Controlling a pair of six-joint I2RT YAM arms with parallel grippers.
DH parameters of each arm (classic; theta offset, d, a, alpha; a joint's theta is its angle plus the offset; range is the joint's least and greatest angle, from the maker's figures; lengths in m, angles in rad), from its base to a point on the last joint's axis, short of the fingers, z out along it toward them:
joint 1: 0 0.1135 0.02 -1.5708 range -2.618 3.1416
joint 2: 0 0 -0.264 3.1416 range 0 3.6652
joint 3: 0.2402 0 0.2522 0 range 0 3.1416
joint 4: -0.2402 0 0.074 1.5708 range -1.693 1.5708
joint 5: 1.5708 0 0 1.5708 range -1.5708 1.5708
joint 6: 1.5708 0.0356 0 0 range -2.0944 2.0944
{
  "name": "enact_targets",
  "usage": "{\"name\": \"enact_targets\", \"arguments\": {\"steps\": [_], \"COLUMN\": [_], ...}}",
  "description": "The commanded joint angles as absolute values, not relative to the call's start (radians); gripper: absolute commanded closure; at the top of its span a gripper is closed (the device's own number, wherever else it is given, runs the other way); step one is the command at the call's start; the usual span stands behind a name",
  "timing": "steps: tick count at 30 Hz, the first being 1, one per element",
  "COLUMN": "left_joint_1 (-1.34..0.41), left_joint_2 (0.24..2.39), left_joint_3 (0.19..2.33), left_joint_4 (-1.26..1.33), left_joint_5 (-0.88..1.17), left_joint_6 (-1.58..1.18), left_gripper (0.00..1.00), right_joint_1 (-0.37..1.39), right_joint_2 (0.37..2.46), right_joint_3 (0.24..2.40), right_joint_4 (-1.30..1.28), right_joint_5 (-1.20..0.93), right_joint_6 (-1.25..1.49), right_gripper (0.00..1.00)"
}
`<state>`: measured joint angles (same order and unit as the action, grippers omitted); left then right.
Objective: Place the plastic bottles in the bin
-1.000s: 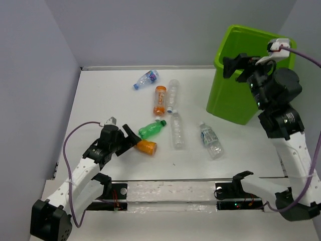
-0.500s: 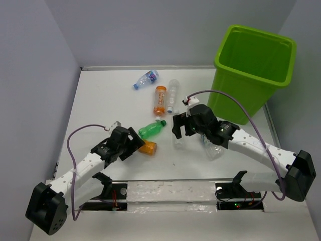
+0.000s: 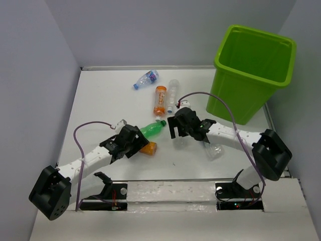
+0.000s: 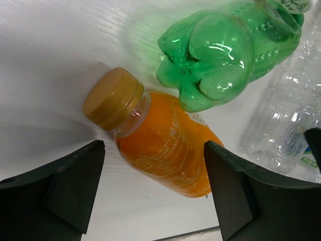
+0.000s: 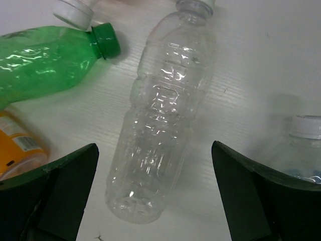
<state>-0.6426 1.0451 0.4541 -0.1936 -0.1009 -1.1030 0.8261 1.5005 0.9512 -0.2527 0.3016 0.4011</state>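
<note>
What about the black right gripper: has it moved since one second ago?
Yes. The right gripper left the mouth of the lime-green plastic bin, going down and leftward; it now hangs open over a clear plastic bottle.

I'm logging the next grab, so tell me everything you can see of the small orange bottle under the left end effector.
The small orange bottle lies on its side on the white table, capped. It looks like glossy orange plastic with a tan screw cap and faint white print. The base of the green bottle appears to rest against its shoulder. The left end effector straddles it, open, fingers not touching.
</note>
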Motion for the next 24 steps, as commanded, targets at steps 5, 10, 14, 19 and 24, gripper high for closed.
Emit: {"name": "enact_targets", "arguments": {"steps": [5,10,14,19,24], "left_joint_1": [-0.649,-0.649,-0.649,-0.65,-0.65], "left_joint_2": [1.026,1.042,1.042,1.055,1.069], "left_joint_3": [0.456,0.463,0.457,0.451,0.457], "left_joint_4": [-0.193,-0.241,-0.262,-0.272,-0.268], "left_joint_5": [-0.157,-0.152,-0.15,-0.144,-0.138], "left_joint_6": [-1.088,-1.043,-1.009,-0.993,-0.97], "left_gripper": [0.3,0.36,0.33,0.19,0.17], "right_joint_1": [0.819,0.819,0.819,0.819,0.842], "right_joint_2": [1.643,1.675,1.589,1.419,1.172], "right_joint_3": [1.022,1.016,0.99,0.957,0.962], "right_joint_4": [-0.19,-0.186,-0.193,-0.248,-0.285], "right_joint_5": [0.37,0.373,0.368,0.386,0.381], "right_joint_6": [0.419,0.428,0.442,0.44,0.41], "right_gripper": [0.02,0.21,0.45,0.54,0.58]}}
